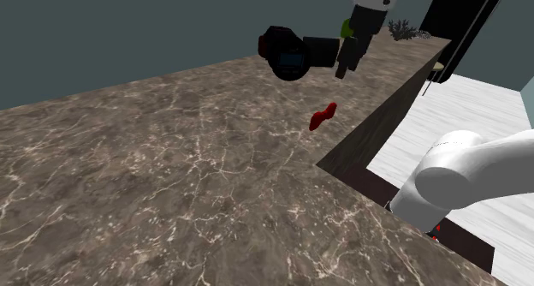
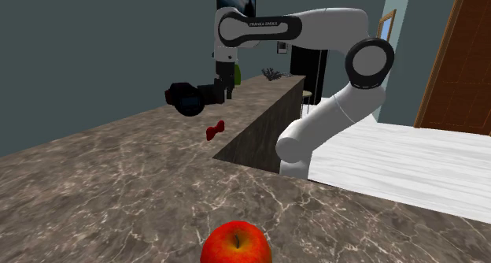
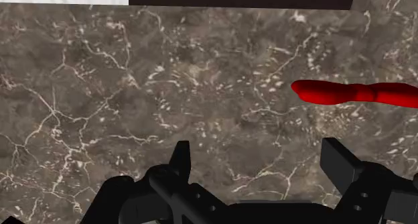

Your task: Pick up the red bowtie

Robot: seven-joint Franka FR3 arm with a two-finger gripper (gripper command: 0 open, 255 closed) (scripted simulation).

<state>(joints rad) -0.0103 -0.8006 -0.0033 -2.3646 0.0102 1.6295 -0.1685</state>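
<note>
My fingers (image 3: 338,161) stand open and empty above the tabletop (image 1: 171,181). The red bowtie (image 1: 323,116) lies flat outside their gap, off to one side, near the tabletop's edge. If I descend from here, one finger may land on it or shove it over that edge.

White rounded arm (image 2: 330,25) with dark joints (image 2: 371,62) and an all-black hand (image 3: 260,161).
</note>
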